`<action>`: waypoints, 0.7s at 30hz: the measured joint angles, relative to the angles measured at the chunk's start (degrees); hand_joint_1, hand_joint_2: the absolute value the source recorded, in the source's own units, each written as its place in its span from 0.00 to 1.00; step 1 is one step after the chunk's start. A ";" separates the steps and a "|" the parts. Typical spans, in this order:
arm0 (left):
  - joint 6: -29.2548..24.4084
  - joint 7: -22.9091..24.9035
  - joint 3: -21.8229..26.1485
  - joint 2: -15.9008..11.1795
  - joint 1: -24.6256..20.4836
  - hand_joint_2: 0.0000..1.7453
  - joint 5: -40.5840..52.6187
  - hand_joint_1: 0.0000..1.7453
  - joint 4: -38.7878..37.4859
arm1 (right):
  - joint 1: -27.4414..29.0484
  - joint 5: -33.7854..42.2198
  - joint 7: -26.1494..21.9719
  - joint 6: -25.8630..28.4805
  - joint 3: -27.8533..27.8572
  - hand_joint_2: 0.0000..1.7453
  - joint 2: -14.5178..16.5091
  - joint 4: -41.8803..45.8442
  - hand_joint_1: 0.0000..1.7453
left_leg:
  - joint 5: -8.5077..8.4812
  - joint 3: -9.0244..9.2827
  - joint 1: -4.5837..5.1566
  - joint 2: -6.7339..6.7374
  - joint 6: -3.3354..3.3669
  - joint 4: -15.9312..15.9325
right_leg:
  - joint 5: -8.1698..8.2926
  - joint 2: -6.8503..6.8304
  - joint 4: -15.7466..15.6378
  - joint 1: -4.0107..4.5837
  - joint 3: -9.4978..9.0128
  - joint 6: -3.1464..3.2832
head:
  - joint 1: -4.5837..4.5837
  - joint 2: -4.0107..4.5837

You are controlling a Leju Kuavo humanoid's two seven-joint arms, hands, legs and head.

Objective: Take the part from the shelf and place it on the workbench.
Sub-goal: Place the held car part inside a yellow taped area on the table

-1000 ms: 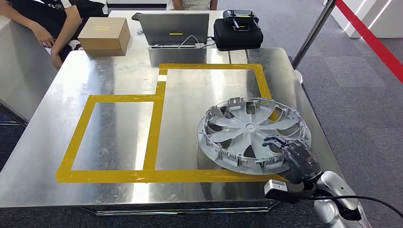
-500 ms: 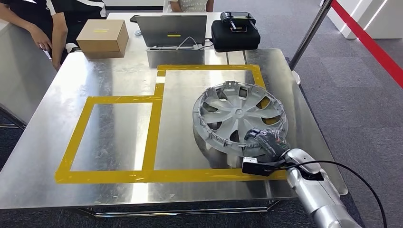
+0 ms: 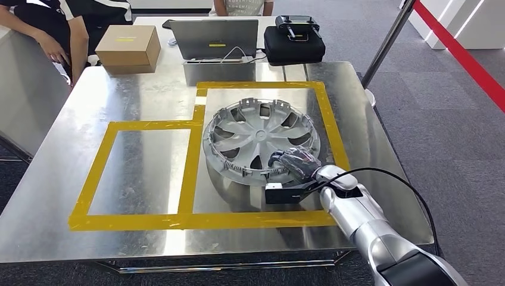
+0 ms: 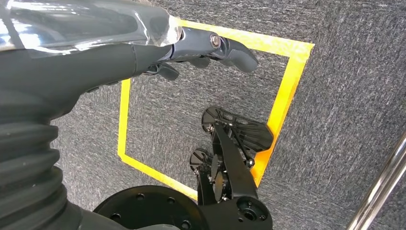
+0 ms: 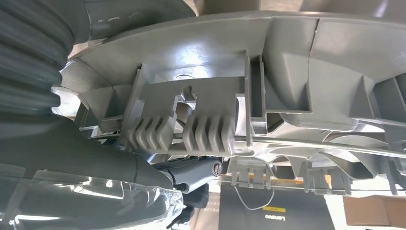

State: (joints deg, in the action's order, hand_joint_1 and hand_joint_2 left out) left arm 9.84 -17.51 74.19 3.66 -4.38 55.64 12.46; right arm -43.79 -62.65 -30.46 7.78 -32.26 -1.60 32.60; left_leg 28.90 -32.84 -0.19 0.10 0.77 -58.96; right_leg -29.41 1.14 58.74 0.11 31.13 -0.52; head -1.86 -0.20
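Note:
A grey plastic wheel cover [image 3: 257, 140] with curved spokes and a clip ring lies inner side up on the metal workbench [image 3: 149, 101], inside the right-hand yellow tape frame [image 3: 329, 113]. My right hand [image 3: 295, 163] grips its near right rim, which looks slightly raised off the table. In the right wrist view the wheel cover's ribbed clips [image 5: 201, 134] sit right in front of the camera, with my right hand [image 5: 119, 167] closed under the rim. My left hand [image 4: 201, 48] hangs over grey carpet, fingers loosely curled and holding nothing.
A second yellow tape frame [image 3: 98, 164] marks the bench's left half. Behind the bench are a cardboard box [image 3: 126, 46], a laptop [image 3: 215, 37] and a black case [image 3: 295, 44]. A person [image 3: 65, 30] stands at the far left corner. A slanted pole [image 3: 387, 42] rises at the right.
My right arm has carried the wheel cover leftward and away from me, from the bench's right edge into the right tape frame. The camera view has shifted a little.

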 joint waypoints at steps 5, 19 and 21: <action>0.26 -0.06 0.01 0.02 0.00 1.00 -0.31 0.00 -0.02 | -1.48 0.54 0.04 -0.13 -1.00 1.00 1.31 -2.38 1.00 | 0.00 0.06 0.00 0.01 0.00 0.00 | 0.01 0.00 0.00 0.00 -0.04 0.00 | -0.01 0.00; 3.20 -1.89 0.02 -0.01 0.07 0.00 -0.51 0.00 -0.07 | -2.06 1.53 0.40 -1.46 -2.73 0.00 1.39 -6.22 0.00 | 0.00 0.00 0.00 -0.06 -0.01 0.00 | 0.00 -0.08 0.00 0.00 -0.02 0.00 | 0.00 0.00; 3.19 -1.93 0.02 -0.01 0.07 0.00 -0.73 0.00 -0.07 | -2.23 1.67 0.45 -1.70 -2.85 0.00 1.37 -6.41 0.00 | 0.00 -0.02 0.00 -0.07 -0.01 0.00 | 0.00 -0.08 0.00 0.00 0.00 0.01 | 0.00 0.00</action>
State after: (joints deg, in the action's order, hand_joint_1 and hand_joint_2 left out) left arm 13.03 -19.44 74.20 3.65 -4.32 54.91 12.39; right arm -46.02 -60.97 -30.01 6.08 -35.11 -0.23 26.19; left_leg 28.89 -32.87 -0.18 0.03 0.76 -58.97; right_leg -29.41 1.06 58.74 0.11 31.13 -0.51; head -1.86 -0.20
